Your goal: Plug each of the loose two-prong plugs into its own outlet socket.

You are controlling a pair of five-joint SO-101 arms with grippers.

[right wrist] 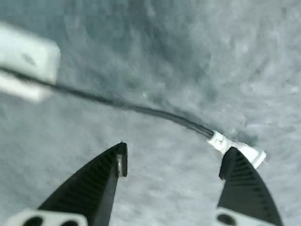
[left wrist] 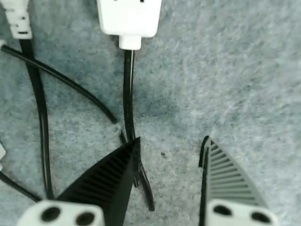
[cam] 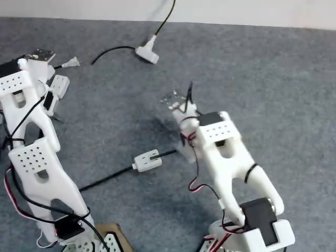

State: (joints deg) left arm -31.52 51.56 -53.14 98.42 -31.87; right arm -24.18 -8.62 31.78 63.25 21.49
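Okay so the left claw is part open and the right one is open. Right gripper [right wrist: 171, 157] is over the grey carpet [right wrist: 188, 56] with a small white plug [right wrist: 249, 150] just beside 1 fingertip, its black cable [right wrist: 141, 109] running off to a white socket block [right wrist: 26, 59]. Left gripper [left wrist: 169, 150] faces another white block [left wrist: 129, 19], whose black cord [left wrist: 128, 94] passes right by 1 fingertip.

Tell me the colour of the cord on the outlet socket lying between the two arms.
The cord is black; the high view shows it best.
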